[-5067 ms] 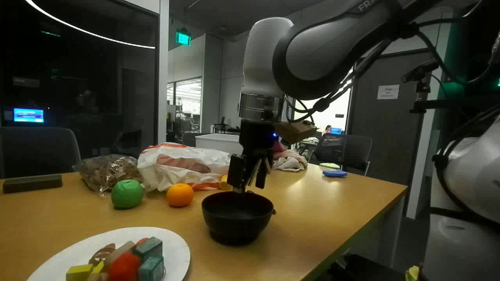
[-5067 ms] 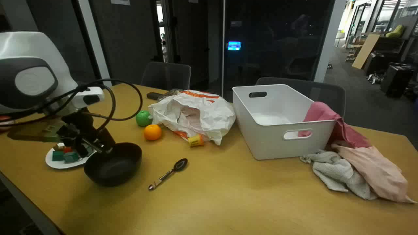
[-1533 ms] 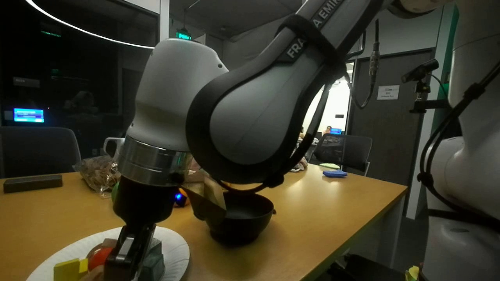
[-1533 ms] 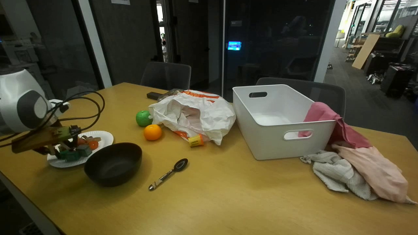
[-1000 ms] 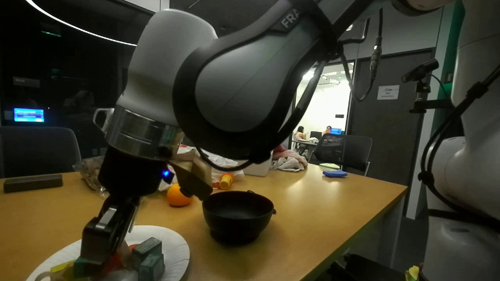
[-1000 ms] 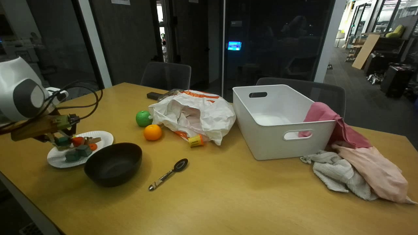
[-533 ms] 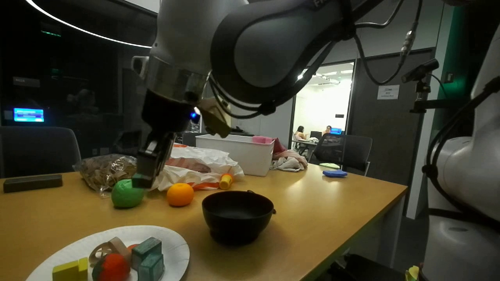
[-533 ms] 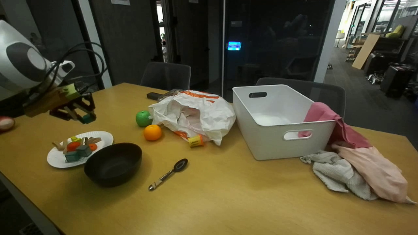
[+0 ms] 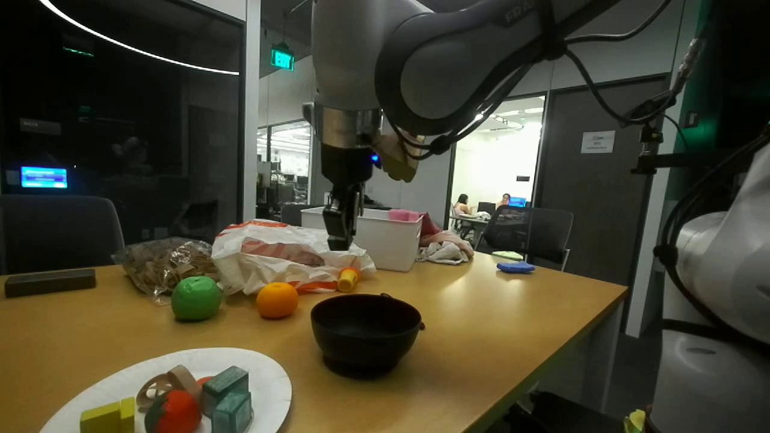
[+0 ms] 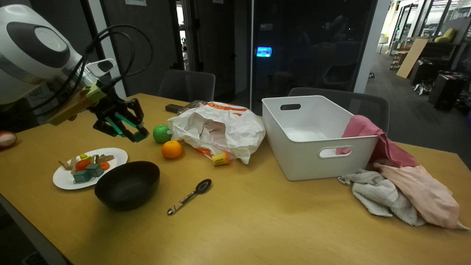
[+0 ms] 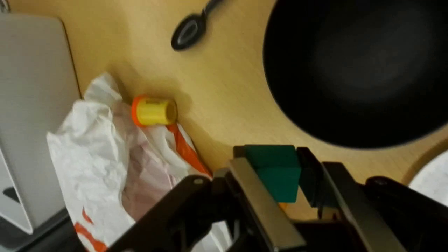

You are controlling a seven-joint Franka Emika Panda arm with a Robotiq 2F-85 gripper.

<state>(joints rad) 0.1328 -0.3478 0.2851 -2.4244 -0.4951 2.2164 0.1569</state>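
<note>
Holding a small, dark-green, box-shaped block (image 11: 276, 175), the black two-finger pincer (image 10: 137, 134) hangs in the air over the light brown wooden table (image 10: 257, 221). It pinches the block from both sides, so its jaws stand as far apart as the block is wide. The block might be painted wood, but the wrist view is blurry, so can't say for sure. There, the block shows btwn the round, deep, black bowl (image 9: 367, 349) & the crumpled white bag w/ orange marks (image 10: 235, 130). In both exterior views the pincer's tip is higher than the bowl's rim.

Just beside the bowl is a round white paper plate (image 9: 269, 385). It has two blue-green blocks (image 9: 233, 414), yellow blocks (image 9: 101, 418) & a round red toy w/ some green (image 9: 175, 412) on it. On the bowl's other side lies a long black & silver spoon (image 10: 191, 195). A round orange fruit (image 9: 277, 300) sits nr a round green thing (image 9: 196, 298), both by the bag. A little yellow plastic tub w/ an orange lid (image 11: 155, 111) lies on its side, touching the bag. Next to the bag stands a big white plastic bin (image 10: 305, 162) w/ a pink cloth (image 10: 395, 151) over its rim.
</note>
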